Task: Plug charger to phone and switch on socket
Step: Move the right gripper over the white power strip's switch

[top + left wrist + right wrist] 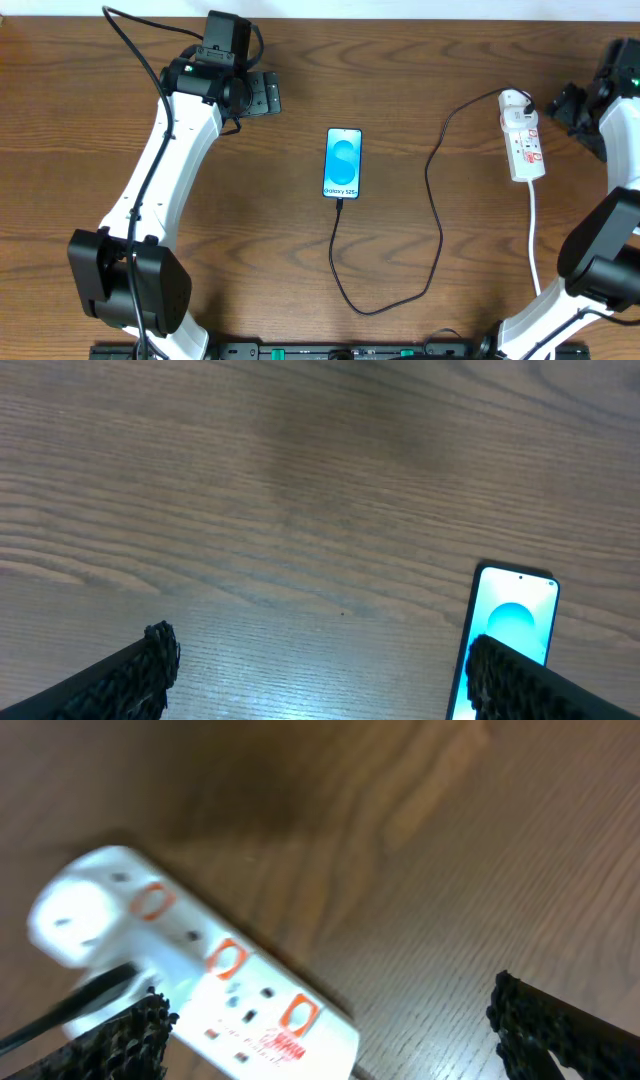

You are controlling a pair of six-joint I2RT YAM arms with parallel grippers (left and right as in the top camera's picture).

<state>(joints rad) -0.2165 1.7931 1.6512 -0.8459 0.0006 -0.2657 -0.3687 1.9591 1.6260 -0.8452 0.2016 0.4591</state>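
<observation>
- My left tool [262, 93] hangs over the far left part of the desk [250, 250], jaws spread wide with nothing between them.
- The phone [343, 163] lies flat mid-desk, screen up and lit blue, well to the right of that tool.
- The charger cable [436, 215] meets the phone's near short edge. I cannot tell whether the plug is fully seated.
- From there the cable loops toward me, then runs up to the far end of the power strip [522, 138].
- The power strip lies at the right side of the desk, its white cord trailing toward me.
- My right tool [330, 1010] hovers just beside the strip's far end, jaws fully apart, holding nothing.
- The wrist view is too blurred to show the switch positions.
</observation>
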